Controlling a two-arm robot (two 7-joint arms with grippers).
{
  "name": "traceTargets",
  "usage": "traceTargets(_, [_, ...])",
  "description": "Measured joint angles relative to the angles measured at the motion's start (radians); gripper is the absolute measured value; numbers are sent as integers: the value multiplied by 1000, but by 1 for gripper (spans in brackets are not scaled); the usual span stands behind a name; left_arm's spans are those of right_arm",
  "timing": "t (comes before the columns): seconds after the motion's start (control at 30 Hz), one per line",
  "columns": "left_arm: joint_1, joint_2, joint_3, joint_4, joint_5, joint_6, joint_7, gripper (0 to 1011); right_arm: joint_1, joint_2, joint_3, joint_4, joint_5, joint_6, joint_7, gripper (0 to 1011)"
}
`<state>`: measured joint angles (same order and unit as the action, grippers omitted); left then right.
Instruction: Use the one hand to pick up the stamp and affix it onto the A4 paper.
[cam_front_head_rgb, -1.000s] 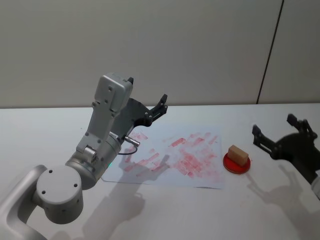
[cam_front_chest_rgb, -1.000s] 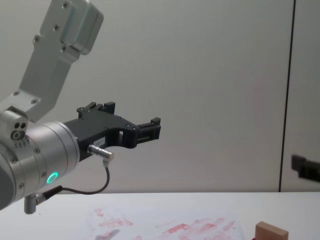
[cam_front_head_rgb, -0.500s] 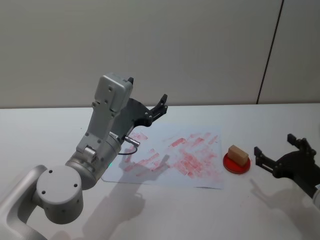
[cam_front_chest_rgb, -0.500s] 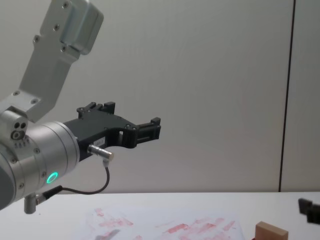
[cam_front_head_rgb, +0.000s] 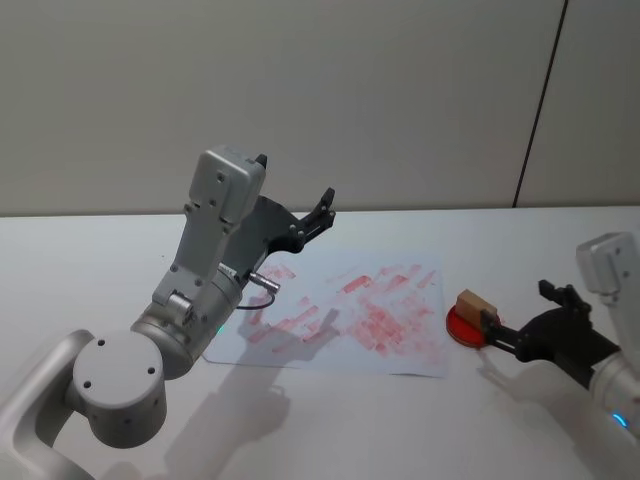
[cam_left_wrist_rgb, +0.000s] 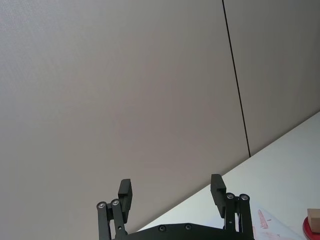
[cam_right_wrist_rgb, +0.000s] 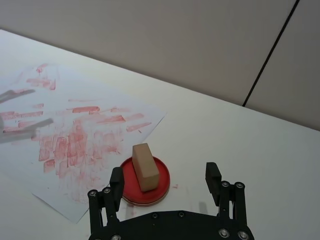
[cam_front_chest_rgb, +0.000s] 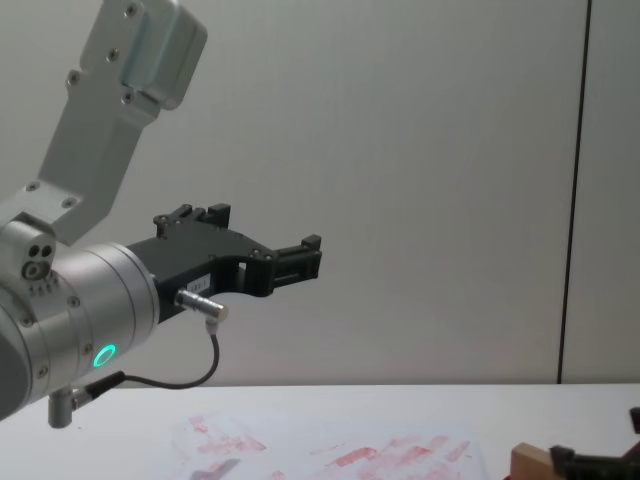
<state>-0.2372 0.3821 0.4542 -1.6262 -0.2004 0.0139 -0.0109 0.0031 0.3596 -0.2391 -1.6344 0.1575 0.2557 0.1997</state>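
Plain grey wall panels are closing off the room behind a white desk (cam_front_head_rgb: 100, 260). Low over the desk's right part, the right hand (cam_front_head_rgb: 518, 305) is hanging with its two black fingers spread wide and gripping nothing. One fingertip (cam_front_head_rgb: 487, 320) is sitting just beside the stamp (cam_front_head_rgb: 474, 303), on the side away from the paper; I cannot tell whether it is touching. From the right wrist view the stamp (cam_right_wrist_rgb: 145, 165) is showing ahead of the right hand (cam_right_wrist_rgb: 164, 173), nearer one finger than the other. The light wooden block is standing on a red round pad (cam_front_head_rgb: 460, 328), which is resting on the desk just off the right edge of the A4 paper (cam_front_head_rgb: 370, 310), close to the sheet's near right corner. The paper is lying flat around the middle of the desk, and smudgy red prints are covering most of it. Over the paper's far left corner, well apart from the stamp, the left hand (cam_front_head_rgb: 295, 178) is hanging raised well above the desk, its fingers also spread wide and holding nothing, pointing toward the wall.
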Motion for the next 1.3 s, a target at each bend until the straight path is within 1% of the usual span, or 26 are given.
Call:
traceTargets(0.23, [0,0,0,0,0,0,0,1001,51,-31,-15,68,-37,20,25,1001])
traceTargets(0.5, [0,0,0,0,0,0,0,1001,106,-67,-32,143,-69,26,49,1001])
traceTargets(0.67, [0,0,0,0,0,0,0,1001,129,-81,-39,174,-83,24,60,999])
traceTargets(0.77, [0,0,0,0,0,0,0,1001,140,-88,-42,189,-89,23,64,930])
traceTargets(0.8, [0,0,0,0,0,0,0,1001,144,-92,-43,195,-92,22,66,930])
traceTargets(0.87, [0,0,0,0,0,0,0,1001,148,-94,-44,200,-94,22,68,869])
traceTargets(0.9, [0,0,0,0,0,0,0,1001,150,-95,-45,203,-95,21,69,855])
traceTargets(0.93, [0,0,0,0,0,0,0,1001,152,-96,-45,205,-96,21,70,807])
traceTargets(1.13, [0,0,0,0,0,0,0,1001,163,-104,-49,221,-103,19,75,651])
traceTargets(1.17, [0,0,0,0,0,0,0,1001,164,-105,-49,222,-103,19,75,590])
traceTargets(1.2, [0,0,0,0,0,0,0,1001,165,-105,-50,223,-104,19,76,572])
traceTargets(1.23, [0,0,0,0,0,0,0,1001,167,-106,-50,226,-105,19,76,510])
traceTargets(1.27, [0,0,0,0,0,0,0,1001,168,-107,-50,227,-105,19,76,510])
traceTargets(1.3, [0,0,0,0,0,0,0,1001,168,-107,-50,228,-106,19,77,476])
